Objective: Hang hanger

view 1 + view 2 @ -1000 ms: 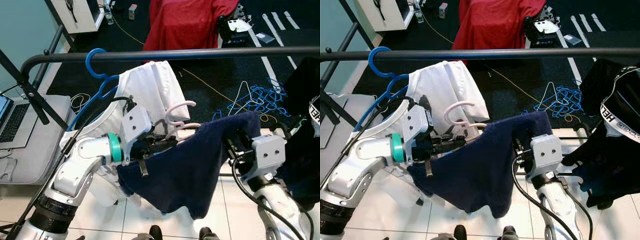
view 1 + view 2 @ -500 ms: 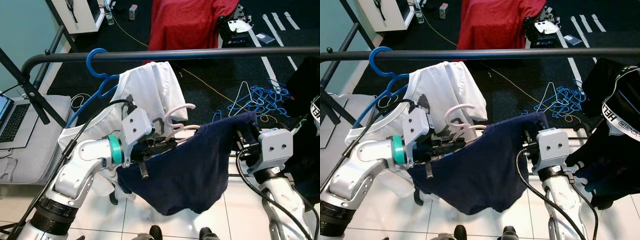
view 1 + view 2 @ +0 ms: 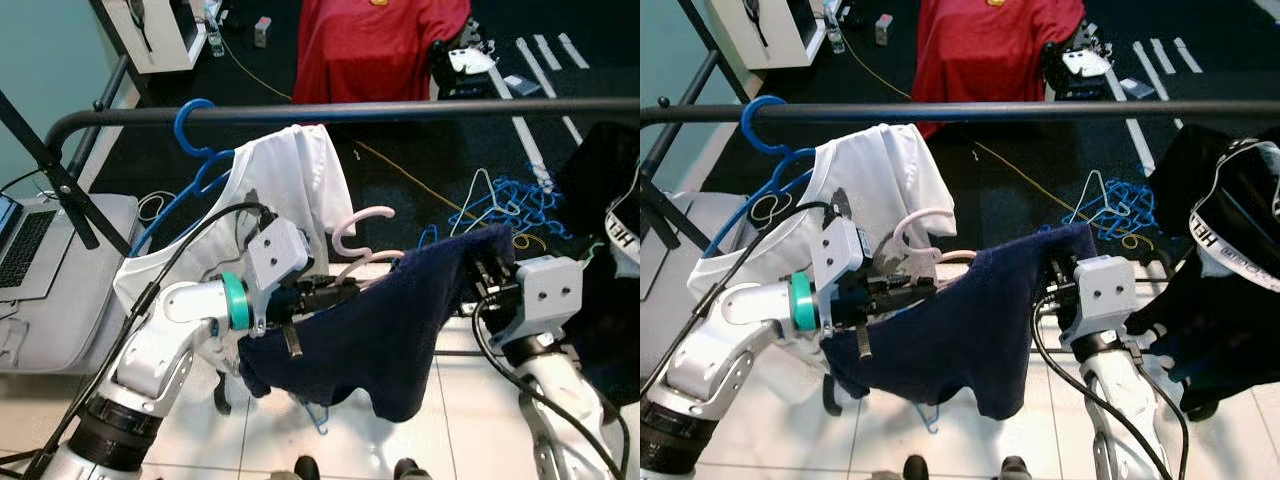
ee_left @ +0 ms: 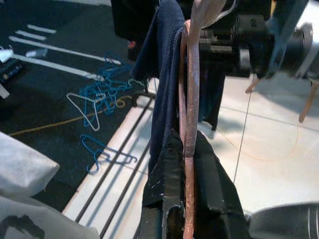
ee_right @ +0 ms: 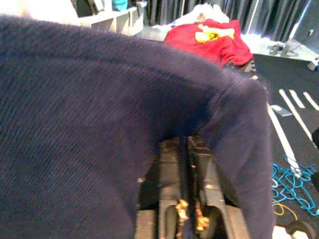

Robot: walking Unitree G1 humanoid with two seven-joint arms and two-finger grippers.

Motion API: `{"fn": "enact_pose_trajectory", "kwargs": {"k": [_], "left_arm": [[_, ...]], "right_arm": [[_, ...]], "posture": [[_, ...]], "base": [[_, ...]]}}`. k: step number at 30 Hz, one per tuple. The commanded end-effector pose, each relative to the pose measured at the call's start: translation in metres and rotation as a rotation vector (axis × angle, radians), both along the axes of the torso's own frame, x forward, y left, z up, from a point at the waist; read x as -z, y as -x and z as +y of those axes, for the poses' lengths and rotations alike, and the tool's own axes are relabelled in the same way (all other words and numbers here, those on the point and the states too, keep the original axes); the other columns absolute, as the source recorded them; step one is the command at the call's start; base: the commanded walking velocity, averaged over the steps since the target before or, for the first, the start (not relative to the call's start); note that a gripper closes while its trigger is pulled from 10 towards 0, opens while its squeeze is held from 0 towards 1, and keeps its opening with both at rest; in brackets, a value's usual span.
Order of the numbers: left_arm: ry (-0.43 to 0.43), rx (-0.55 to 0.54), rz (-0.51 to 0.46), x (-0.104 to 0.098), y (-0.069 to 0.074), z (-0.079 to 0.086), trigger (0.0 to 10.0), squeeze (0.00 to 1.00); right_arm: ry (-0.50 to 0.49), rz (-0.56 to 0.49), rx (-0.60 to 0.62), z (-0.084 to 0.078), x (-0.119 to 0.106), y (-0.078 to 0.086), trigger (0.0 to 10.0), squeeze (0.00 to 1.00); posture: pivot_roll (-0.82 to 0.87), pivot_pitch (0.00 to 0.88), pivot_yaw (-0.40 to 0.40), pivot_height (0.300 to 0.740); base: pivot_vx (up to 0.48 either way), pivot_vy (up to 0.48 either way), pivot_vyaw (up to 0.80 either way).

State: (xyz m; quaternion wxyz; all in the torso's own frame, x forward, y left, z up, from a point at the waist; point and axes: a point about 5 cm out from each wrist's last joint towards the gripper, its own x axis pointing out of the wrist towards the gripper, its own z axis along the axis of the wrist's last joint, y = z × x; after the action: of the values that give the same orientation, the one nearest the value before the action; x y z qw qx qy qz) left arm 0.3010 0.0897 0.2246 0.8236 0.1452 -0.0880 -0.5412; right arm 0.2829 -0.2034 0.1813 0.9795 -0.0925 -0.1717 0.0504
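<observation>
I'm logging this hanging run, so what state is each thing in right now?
Pink hanger: held below the rail, not hooked on.
Navy shirt: draped on the pink hanger, stretched between both arms.
Left end effector: shut on the pink hanger.
Right end effector: shut on the navy shirt.
Blue hanger: hooked on the rail.
White shirt: hanging on the blue hanger.

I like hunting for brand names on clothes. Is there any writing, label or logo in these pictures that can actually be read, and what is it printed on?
"HEL", black letters cut off by a fold, on the white band of the black garment hanging at the right of the rail.
A yellow print on the chest of the red shirt: too small and blurred to read.
A dark graphic on the white T-shirt: mostly hidden, not readable.
</observation>
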Motion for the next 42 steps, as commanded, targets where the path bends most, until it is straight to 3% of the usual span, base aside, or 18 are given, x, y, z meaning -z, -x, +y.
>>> {"fn": "enact_pose_trajectory", "kwargs": {"k": [1,9,16,17,21,23,31,37,38,39,42], "left_arm": [[0.031,0.009,-0.032,-0.003,0.004,0.0,10.0,0.0],[0.039,0.009,-0.038,0.004,0.004,-0.009,10.0,0.0],[0.012,0.011,-0.052,0.01,0.008,-0.009,10.0,0.0],[0.005,0.008,-0.054,0.01,0.008,-0.008,10.0,0.0],[-0.026,-0.005,-0.069,0.012,0.004,-0.006,10.0,0.0],[-0.043,-0.016,-0.075,0.013,0.001,-0.004,10.0,0.0],[-0.05,-0.033,-0.074,0.015,-0.003,-0.003,10.0,0.0],[-0.034,-0.042,-0.07,0.015,-0.005,-0.005,10.0,0.0],[-0.027,-0.043,-0.069,0.014,-0.005,-0.005,10.0,0.0],[-0.022,-0.044,-0.068,0.014,-0.005,-0.006,10.0,0.0],[-0.018,-0.05,-0.069,0.014,-0.007,-0.006,10.0,0.0]], "right_arm": [[-0.022,0.028,-0.016,0.001,0.009,0.0,0.0,0.0],[-0.03,0.031,-0.037,0.002,0.008,-0.003,0.0,0.0],[0.023,-0.012,-0.03,-0.002,-0.005,-0.007,0.0,0.0],[0.022,-0.025,-0.016,-0.003,-0.007,-0.008,10.0,0.0],[0.028,-0.052,0.001,0.001,-0.01,-0.006,10.0,0.0],[0.009,-0.063,0.005,0.005,-0.008,0.0,10.0,1.0],[-0.032,-0.084,-0.002,0.015,-0.009,0.015,10.0,1.0],[-0.061,-0.075,0.026,0.013,-0.007,0.019,10.0,1.0],[-0.07,-0.062,0.033,0.012,-0.004,0.019,10.0,0.87],[-0.075,-0.053,0.04,0.011,-0.001,0.018,10.0,0.0],[-0.081,-0.033,0.071,0.009,0.004,0.018,10.0,0.0]], "posture": [[-0.3,0.13,0.129,0.74],[-0.32,0.1,0.085,0.74],[-0.32,0.085,0.085,0.74],[-0.32,0.078,0.103,0.74],[-0.32,0.073,0.123,0.74],[-0.32,0.068,0.137,0.74],[-0.33,0.068,0.15,0.74],[-0.34,0.071,0.152,0.74],[-0.34,0.071,0.15,0.74],[-0.34,0.071,0.149,0.74],[-0.34,0.072,0.147,0.74]], "base": [[0.0,0.0,0.0],[0.0,0.0,0.0],[0.0,0.0,0.0],[0.0,0.0,0.0],[0.0,0.0,0.0],[0.0,0.0,0.0],[0.0,0.0,0.0],[0.0,0.0,0.0],[0.0,0.0,0.0],[0.0,0.0,0.0],[0.0,0.0,0.0]]}}
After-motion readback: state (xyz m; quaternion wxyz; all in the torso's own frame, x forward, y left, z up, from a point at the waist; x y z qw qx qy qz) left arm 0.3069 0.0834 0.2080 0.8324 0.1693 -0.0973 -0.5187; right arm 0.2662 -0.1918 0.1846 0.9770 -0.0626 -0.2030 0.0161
